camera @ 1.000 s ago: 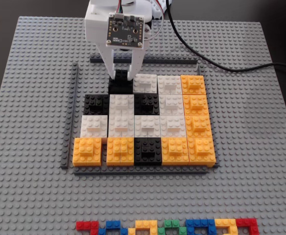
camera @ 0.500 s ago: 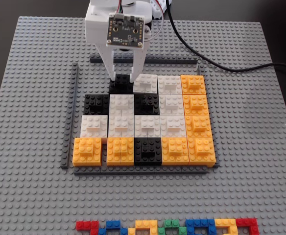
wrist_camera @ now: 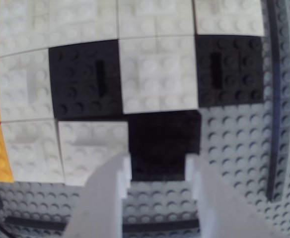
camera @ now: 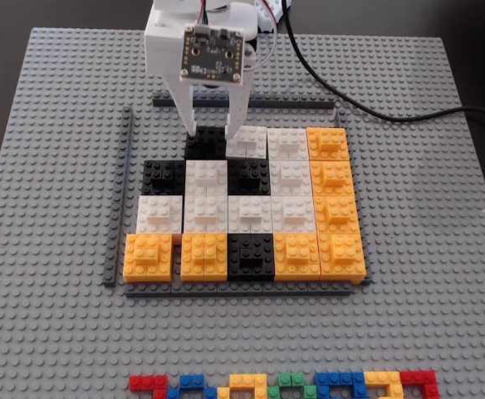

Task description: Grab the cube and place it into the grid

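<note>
From the fixed view, the white arm reaches down from the far edge of the grey studded baseplate [camera: 51, 332], and its gripper [camera: 212, 131] stands over the back row of the grid [camera: 242, 208]. The two white fingers [camera: 191, 112] are over the cube [camera: 204, 143], which sits in the top row just left of a white block [camera: 247, 143], with bare baseplate on its other side. This view takes in the whole array: orange blocks [camera: 334, 199] down the right column and along the front row, white and black ones in between, thin dark grey strips [camera: 120, 195] framing it, a black cable [camera: 375, 112] trailing off to the right, and a row of small multicoloured bricks [camera: 284, 385] at the near edge.

The wrist view shows only part of that, but gives the grasp up close. The cube [wrist_camera: 164, 144] lies matte black and square, its studs barely readable, beneath the blocky white fingertips [wrist_camera: 116, 171], with the gripper [wrist_camera: 158, 171] spread a little narrower than the block. Whether the pads touch it I cannot tell; they look loose rather than clamped. The neighbouring white blocks [wrist_camera: 157, 74] show crisp round studs and a raised smaller brick on top.
</note>
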